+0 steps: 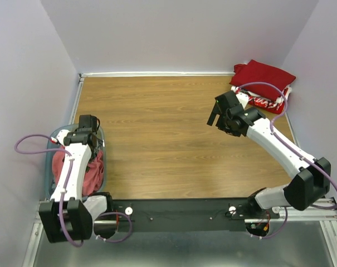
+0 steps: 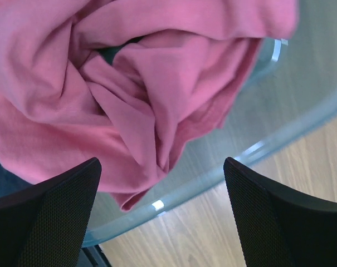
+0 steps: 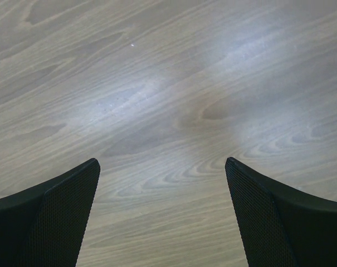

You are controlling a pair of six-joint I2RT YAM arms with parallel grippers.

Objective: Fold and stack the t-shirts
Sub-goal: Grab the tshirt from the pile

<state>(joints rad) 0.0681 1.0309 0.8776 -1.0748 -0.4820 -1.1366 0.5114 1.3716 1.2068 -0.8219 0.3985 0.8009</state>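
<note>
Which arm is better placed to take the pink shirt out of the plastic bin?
The left. The left gripper, open, hangs directly over the crumpled pink shirt in the plastic bin. The right gripper, also open, is over the wooden table near the folded red shirts, across from the bin.

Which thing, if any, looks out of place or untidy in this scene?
The salmon-pink shirt lies crumpled in the plastic bin at the left, unfolded, while the dark red shirt sits folded on the red printed shirt in the far right corner. Nothing looks spilled or damaged.
</note>
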